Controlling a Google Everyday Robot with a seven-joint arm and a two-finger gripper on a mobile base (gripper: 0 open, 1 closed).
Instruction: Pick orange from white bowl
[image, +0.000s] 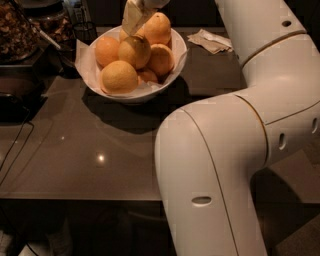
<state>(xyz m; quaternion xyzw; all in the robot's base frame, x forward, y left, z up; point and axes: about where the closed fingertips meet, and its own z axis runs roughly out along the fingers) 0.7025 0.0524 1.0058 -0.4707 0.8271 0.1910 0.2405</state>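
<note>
The white bowl stands on the dark table at the back, lined with white paper and heaped with several oranges. My gripper hangs over the bowl from the top edge of the view. Its tip meets the top of one yellowish orange that sits highest in the middle of the heap. Another orange lies at the bowl's front left, and one lies at the back. My white arm fills the right side and hides the table there.
A crumpled paper napkin lies on the table right of the bowl. Dark containers with brownish food and a utensil stand at the back left. A black cable runs along the left edge.
</note>
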